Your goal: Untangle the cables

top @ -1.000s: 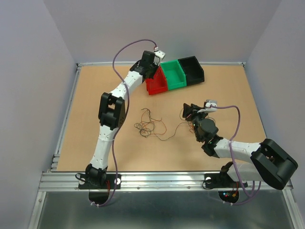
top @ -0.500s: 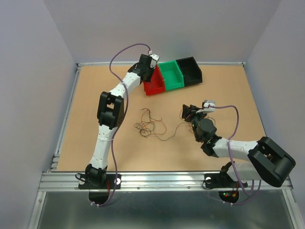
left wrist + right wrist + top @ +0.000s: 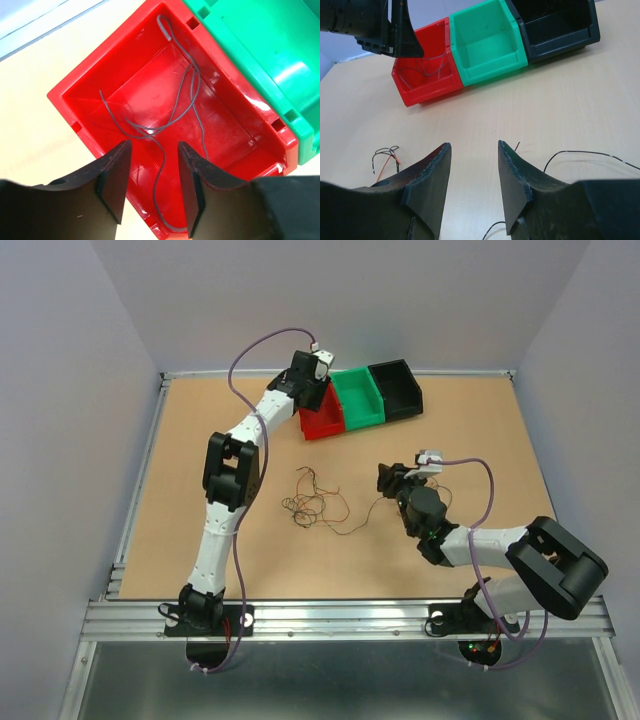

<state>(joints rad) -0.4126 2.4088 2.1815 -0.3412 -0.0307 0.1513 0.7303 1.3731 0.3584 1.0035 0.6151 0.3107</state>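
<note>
Over the red bin (image 3: 102, 52) at the far edge of the table (image 3: 200, 440), my left arm is stretched long. The left gripper (image 3: 152, 147) points down, fingers parted and holding nothing. A grey wire (image 3: 172, 116) lies curled inside, running roughly along the bin's length. The right arm folds low at mid-table, right gripper (image 3: 474, 147) likewise spread and empty. Between the arms, the cables (image 3: 313, 502) sprawl left to right on the wood. From above I cannot separate their strands.

The red bin (image 3: 112, 70) and green bin (image 3: 255, 45) look like glossy plastic; the surface (image 3: 180, 460) is matt, smooth wood-toned board, with a metal rail (image 3: 330, 618).
</note>
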